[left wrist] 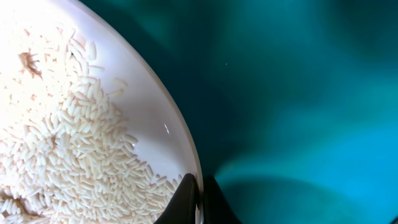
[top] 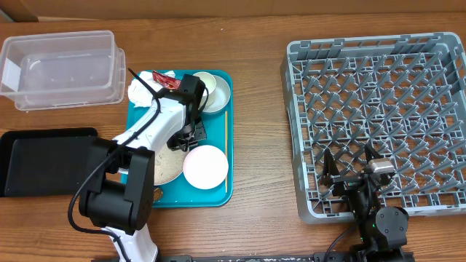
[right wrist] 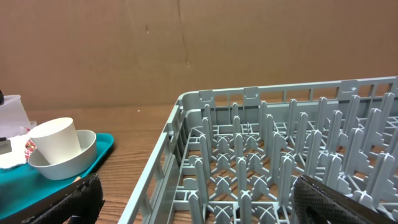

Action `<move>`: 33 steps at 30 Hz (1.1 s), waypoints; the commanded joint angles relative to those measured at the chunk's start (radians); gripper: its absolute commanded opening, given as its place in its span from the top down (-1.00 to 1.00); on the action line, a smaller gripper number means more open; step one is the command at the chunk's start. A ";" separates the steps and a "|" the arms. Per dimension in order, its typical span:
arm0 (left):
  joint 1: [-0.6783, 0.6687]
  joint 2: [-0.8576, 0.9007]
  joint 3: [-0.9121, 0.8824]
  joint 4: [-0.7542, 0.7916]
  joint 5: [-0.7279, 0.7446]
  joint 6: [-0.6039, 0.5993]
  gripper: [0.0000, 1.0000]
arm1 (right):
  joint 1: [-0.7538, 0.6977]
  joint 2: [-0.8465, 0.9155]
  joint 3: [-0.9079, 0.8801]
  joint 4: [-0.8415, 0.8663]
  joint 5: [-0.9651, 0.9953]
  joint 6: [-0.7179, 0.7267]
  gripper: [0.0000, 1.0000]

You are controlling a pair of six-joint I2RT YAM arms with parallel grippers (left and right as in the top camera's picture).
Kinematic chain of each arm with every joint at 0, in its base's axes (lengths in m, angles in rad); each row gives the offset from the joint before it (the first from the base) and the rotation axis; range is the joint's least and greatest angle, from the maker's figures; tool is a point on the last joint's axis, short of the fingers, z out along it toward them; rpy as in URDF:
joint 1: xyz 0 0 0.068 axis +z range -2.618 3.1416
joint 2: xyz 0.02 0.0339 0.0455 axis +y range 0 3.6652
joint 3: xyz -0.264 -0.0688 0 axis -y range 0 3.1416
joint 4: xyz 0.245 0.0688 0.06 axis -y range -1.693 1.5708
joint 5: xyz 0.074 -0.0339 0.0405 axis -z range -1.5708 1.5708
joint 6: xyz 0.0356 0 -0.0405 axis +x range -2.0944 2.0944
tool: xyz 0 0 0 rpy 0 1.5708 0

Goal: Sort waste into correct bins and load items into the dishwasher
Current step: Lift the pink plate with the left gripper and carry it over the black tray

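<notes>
Clamping the left end effector [left wrist: 200, 200] narrow onto the rim of the plate [left wrist: 74, 124] of loose rice [left wrist: 56, 155], at the bottom edge of the left wrist view, over the teal tray [top: 218, 191] at centre-left of the overhead frame; not telling whether the plate is lifted yet. Holding the right end effector [top: 348, 160] spread wide and gripping nothing, over the lower-left corner of the grey dish rack [top: 378, 94] at the right. Judging the step in hand as carrying the rice to a waste bin, either the clear tub [top: 62, 69] at upper left or the black tray [top: 44, 161] at the left edge of the surface [top: 262, 145]. Risking, with so thin a pinch on one edge, the plate pivoting or slipping out, and grains spilling with an early tilt. Risking also a knock against the white dish [top: 204, 167] just beside the plate, or the bowl [top: 222, 92] holding the cup [right wrist: 56, 140] at the tray's top. Finding no readable writing: seeing print on the red wrapper [top: 166, 80] near the crumpled napkin [top: 140, 91], too small to make out.
</notes>
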 commanded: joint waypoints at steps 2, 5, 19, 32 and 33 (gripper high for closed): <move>0.000 -0.007 0.038 -0.048 -0.023 -0.003 0.92 | -0.001 -0.011 -0.011 0.008 0.007 -0.005 -1.00; 0.000 -0.007 0.080 -0.099 -0.041 -0.006 0.92 | -0.001 -0.011 -0.011 0.008 0.007 -0.005 -1.00; 0.000 -0.007 0.371 -0.335 -0.116 -0.002 0.92 | -0.001 -0.011 -0.011 0.008 0.007 -0.005 -1.00; 0.102 -0.007 0.636 -0.452 -0.118 0.051 0.92 | -0.001 -0.011 -0.011 0.008 0.007 -0.005 -0.99; 0.119 -0.007 0.647 -0.454 -0.118 0.051 0.92 | -0.001 -0.011 -0.011 0.008 0.007 -0.006 -1.00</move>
